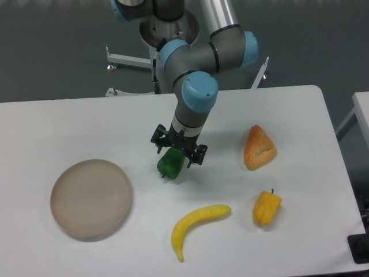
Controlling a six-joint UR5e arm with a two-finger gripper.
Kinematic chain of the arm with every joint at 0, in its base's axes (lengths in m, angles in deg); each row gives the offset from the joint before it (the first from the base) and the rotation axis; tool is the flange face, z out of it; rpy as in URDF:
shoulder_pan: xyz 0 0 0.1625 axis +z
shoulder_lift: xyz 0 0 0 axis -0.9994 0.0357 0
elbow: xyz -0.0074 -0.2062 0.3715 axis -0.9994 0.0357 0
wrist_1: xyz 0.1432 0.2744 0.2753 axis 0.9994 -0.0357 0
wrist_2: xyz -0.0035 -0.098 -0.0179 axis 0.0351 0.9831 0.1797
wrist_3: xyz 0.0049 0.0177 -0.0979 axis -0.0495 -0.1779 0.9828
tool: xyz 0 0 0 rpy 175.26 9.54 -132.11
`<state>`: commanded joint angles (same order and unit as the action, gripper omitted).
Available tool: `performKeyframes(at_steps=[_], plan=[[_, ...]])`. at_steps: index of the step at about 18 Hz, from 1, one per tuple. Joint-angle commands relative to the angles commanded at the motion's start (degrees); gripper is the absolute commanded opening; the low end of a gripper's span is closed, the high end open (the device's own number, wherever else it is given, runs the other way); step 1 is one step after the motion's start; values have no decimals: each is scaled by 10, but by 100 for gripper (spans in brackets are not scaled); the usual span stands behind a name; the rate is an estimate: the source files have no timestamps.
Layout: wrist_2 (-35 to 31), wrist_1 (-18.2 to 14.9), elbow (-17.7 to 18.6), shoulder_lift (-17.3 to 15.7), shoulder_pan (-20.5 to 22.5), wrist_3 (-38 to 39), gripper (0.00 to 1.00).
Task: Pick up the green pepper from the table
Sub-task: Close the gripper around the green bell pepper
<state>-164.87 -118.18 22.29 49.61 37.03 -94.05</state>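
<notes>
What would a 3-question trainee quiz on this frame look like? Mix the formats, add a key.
1. True or false: the end effector is directly over the green pepper, fingers spread on either side.
2. Multiple choice: what lies nearest the front table edge? A) banana B) round beige plate C) orange wedge-shaped item
3. Fill in: the small fruit right of the banana is a yellow-orange ____.

Key
1. True; the pepper sits on the table, not lifted.
2. A
3. pepper
</notes>
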Motion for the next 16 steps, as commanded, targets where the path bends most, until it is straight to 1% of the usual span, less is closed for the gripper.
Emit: performKeyframes(at_steps=[3, 7, 12, 16], plan=[[-8, 3, 4, 3, -1, -4, 100], [-32, 7, 6, 6, -15, -11, 100], [-33, 7, 7, 8, -16, -11, 100], [-43, 15, 8, 12, -18, -11, 100]])
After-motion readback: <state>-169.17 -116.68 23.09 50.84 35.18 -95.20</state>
